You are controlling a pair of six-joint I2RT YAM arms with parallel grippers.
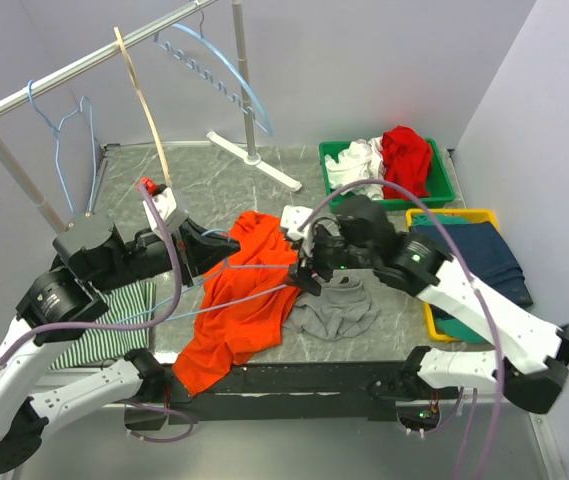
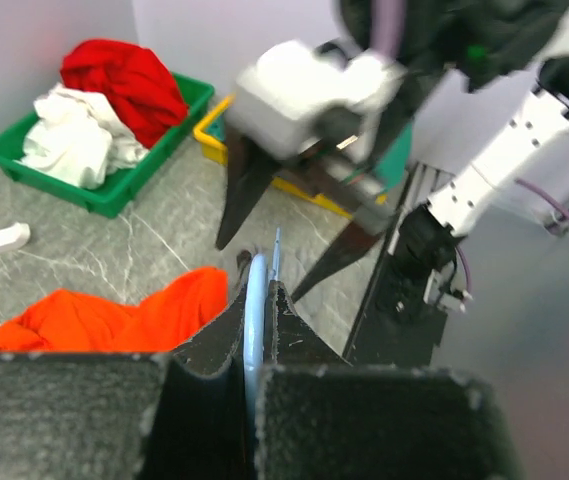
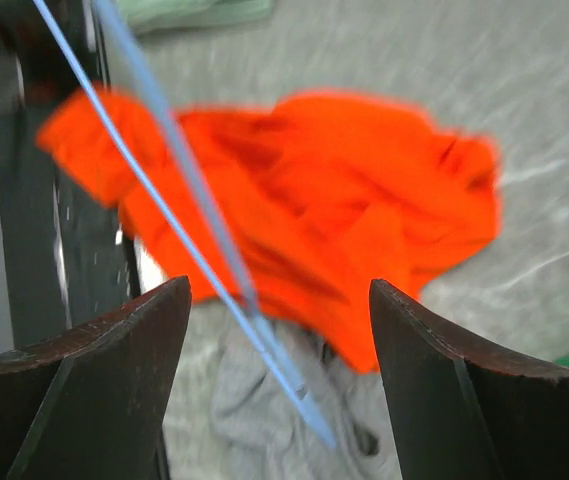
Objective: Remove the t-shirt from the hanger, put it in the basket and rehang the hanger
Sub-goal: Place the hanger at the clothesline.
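A plain pale purple back wall (image 1: 384, 60) stands behind everything. A pale purple side wall (image 1: 549, 110) closes off the right. The grey stone-look tabletop (image 1: 204, 180) has thin white lines on it. A shiny metal clothes rail (image 1: 84, 62) slants across the top left. A grey metal pole (image 1: 243, 80) stands on a flat white foot (image 1: 276, 176). The light is soft and even.

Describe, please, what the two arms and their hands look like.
The left arm and right arm are white links with black joints, trailed by lilac cables. The left hand and right hand have dark, tapering fingers; a white block sits behind the right one's.
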